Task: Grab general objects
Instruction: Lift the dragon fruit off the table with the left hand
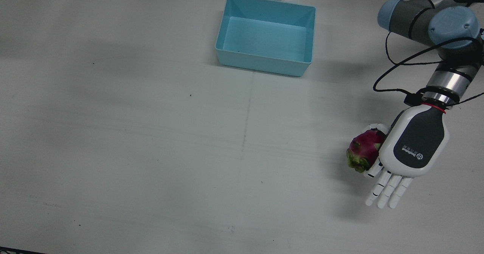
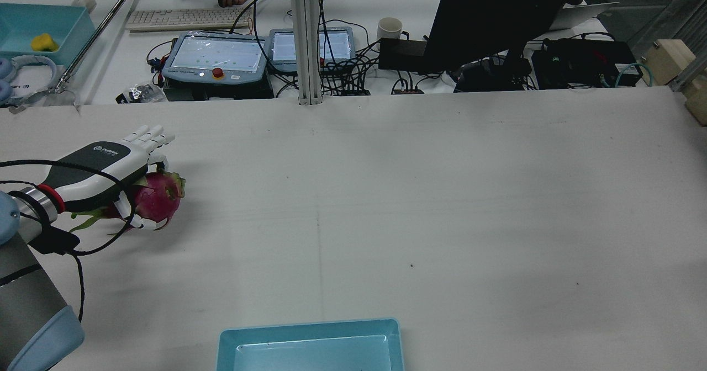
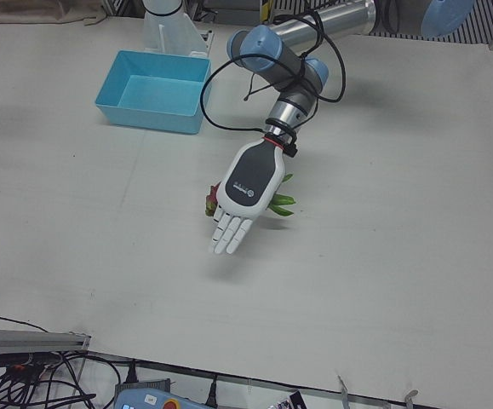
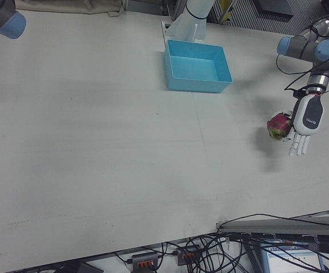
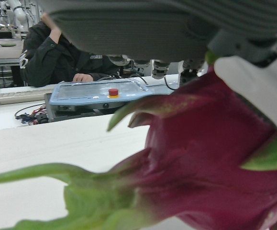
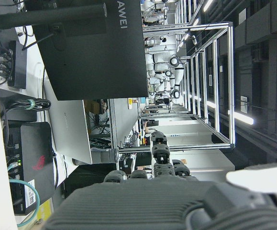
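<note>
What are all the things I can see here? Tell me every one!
Dragon fruit: one, pink with green tips, under the left robot hand away from the table's edge.
Bin: one, light blue, nothing in it, on the table near the robot's base.
Table: one, white.
Desk behind: keyboard, two control tablets, white mug, dark monitor, cables.
Left robot hand: white and grey, over the dragon fruit, long fingers straight.
Right robot hand: seen only by its own camera, raised off the table.
</note>
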You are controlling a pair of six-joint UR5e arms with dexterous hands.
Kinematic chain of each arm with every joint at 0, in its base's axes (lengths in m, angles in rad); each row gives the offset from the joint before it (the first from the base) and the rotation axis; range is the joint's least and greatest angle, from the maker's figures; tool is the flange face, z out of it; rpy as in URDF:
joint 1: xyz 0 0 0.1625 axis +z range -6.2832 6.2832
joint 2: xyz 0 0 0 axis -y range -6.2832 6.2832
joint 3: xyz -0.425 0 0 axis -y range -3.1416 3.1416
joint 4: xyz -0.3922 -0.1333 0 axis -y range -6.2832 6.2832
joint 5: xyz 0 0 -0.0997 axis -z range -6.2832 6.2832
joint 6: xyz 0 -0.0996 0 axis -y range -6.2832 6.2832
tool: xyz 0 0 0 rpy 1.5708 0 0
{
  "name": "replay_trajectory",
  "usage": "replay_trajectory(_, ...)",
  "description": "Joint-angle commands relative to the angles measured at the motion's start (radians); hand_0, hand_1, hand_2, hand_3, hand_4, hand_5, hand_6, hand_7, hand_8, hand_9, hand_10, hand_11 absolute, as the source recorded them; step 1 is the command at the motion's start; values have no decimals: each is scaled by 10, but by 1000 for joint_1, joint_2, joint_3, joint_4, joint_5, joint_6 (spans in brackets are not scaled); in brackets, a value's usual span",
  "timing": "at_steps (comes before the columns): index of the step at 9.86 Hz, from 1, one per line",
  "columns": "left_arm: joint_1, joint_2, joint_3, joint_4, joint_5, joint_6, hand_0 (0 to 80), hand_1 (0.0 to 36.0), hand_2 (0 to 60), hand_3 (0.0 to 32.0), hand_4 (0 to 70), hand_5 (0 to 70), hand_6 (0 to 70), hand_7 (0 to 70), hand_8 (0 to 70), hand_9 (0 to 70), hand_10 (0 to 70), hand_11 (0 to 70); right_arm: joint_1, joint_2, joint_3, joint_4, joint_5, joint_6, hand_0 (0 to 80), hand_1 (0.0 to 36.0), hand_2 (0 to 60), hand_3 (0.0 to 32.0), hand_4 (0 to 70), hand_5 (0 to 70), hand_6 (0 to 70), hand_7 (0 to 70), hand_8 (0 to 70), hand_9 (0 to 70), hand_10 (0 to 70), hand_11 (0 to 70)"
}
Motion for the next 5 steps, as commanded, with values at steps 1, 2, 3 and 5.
replay_trajectory(1, 16, -151, -203, 253, 93, 1, 490, 360, 600, 0, 311, 431, 0, 88, 0, 3, 0, 0, 0, 0, 1, 0, 0, 0, 0, 0, 0, 0, 0, 0, 0, 0, 0, 0, 0, 0)
replay_trajectory(2, 16, -241, -219, 334, 160, 3, 489, 360, 600, 0, 295, 423, 0, 81, 0, 2, 0, 0, 0, 0, 1, 0, 0, 0, 0, 0, 0, 0, 0, 0, 0, 0, 0, 0, 0, 0)
replay_trajectory(3, 16, -320, -220, 379, 215, 1, 496, 360, 600, 0, 312, 438, 0, 92, 0, 4, 0, 0, 0, 0, -1, 0, 0, 0, 0, 0, 0, 0, 0, 0, 0, 0, 0, 0, 0, 0)
replay_trajectory(5, 18, -398, -222, 384, 344, -12, 507, 360, 600, 0, 283, 407, 0, 100, 0, 6, 0, 0, 0, 0, -1, 0, 0, 0, 0, 0, 0, 0, 0, 0, 0, 0, 0, 0, 0, 0)
